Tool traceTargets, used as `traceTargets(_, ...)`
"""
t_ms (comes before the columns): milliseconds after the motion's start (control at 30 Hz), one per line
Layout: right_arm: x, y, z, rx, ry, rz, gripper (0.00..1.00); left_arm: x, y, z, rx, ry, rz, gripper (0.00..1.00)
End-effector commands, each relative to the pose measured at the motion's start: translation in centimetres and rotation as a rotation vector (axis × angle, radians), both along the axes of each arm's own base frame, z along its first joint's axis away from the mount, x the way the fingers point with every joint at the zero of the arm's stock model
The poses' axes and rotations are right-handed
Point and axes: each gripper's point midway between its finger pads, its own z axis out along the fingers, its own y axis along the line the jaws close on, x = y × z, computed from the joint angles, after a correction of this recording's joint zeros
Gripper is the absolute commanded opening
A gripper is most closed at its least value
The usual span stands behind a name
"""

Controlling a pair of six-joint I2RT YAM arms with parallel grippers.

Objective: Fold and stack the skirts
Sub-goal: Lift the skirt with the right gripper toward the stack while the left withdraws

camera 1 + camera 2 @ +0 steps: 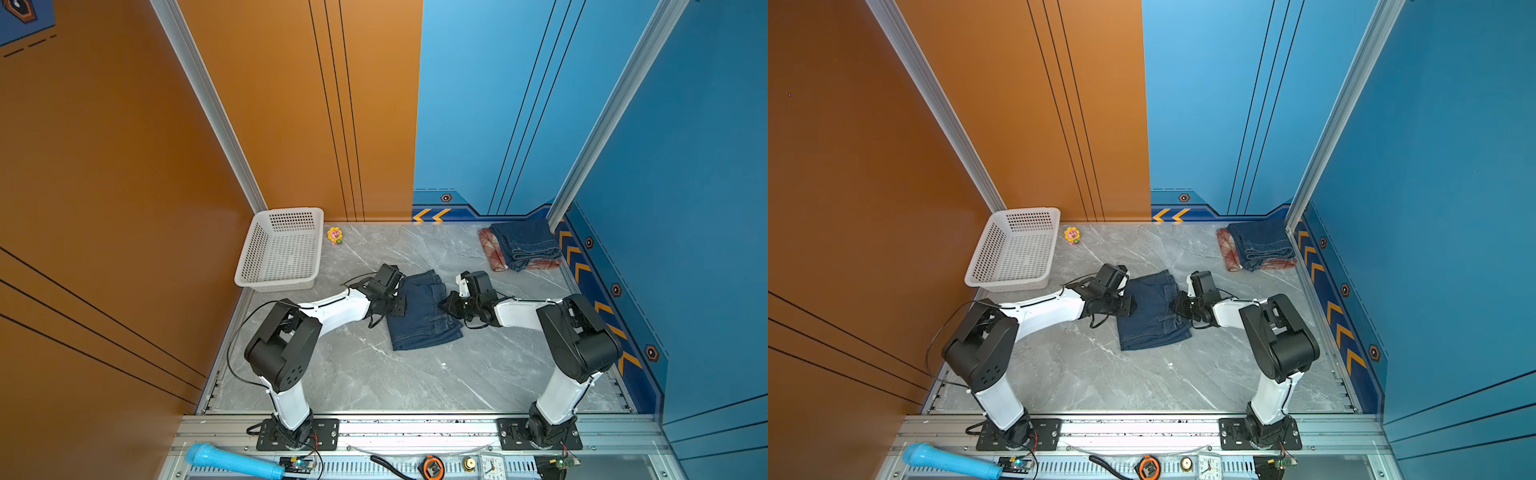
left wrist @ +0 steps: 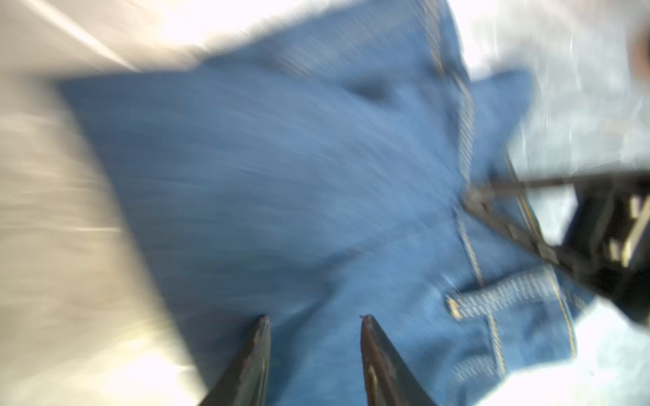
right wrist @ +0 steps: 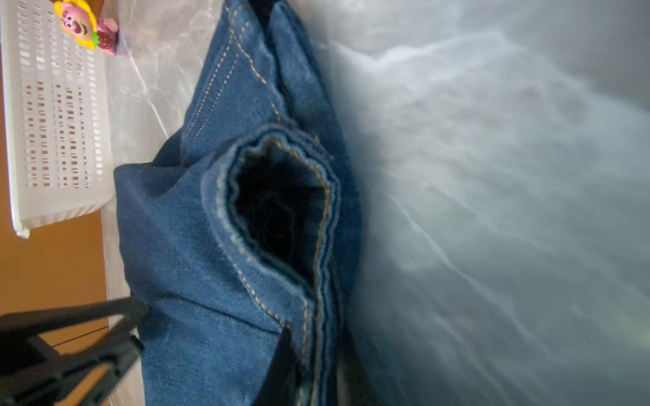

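A dark blue denim skirt (image 1: 422, 316) (image 1: 1152, 316) lies partly folded mid-table in both top views. My left gripper (image 1: 400, 306) (image 2: 314, 320) is at its left edge. Its fingers (image 2: 262, 337) stand open over the cloth, which lies flat beneath them; this wrist view is blurred. My right gripper (image 1: 445, 305) (image 3: 316, 339) is at the skirt's right edge, shut on a stitched hem fold (image 3: 316, 281). At the back right, another denim skirt (image 1: 525, 243) lies folded on a folded plaid skirt (image 1: 490, 254).
A white perforated basket (image 1: 249, 274) (image 3: 52, 197) stands at the back left, with a small flower toy (image 1: 335, 235) (image 3: 82, 24) beside it. A blue microphone (image 1: 232, 461), a tape measure and a clock lie on the front rail. Walls close the left, back and right sides.
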Motion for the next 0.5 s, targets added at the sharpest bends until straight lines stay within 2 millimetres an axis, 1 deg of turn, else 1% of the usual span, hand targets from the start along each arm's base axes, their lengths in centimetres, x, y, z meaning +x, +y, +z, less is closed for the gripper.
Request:
traceTargets(0, -3.5, -2.9, -2.8, -0.071, 0.149, -0.149, 0.00, 0.7, 2.1, 0.4, 0.019, -0.022, 0.093, 0.48)
traceTargets(67, -3.3, -2.8, -1.3, -0.033, 0.127, -0.184, 0.00, 0.9, 2.6, 0.5, 0.012, -0.021, 0.114, 0.49)
traceTargets(167, -2.2, -3.0, 2.2, -0.042, 0.074, -0.219, 0.00, 1.2, 2.9, 1.3, -0.003, -0.035, 0.136, 0.50)
traceTargets(300, -0.5, -3.9, 8.0, -0.061, -0.037, -0.295, 0.00, 1.4, 3.2, 3.1, -0.027, -0.063, 0.163, 0.50)
traceTargets(467, 0.8, -5.6, 14.2, -0.049, -0.143, -0.415, 0.00, 1.3, 3.8, 5.2, -0.043, -0.095, 0.185, 0.50)
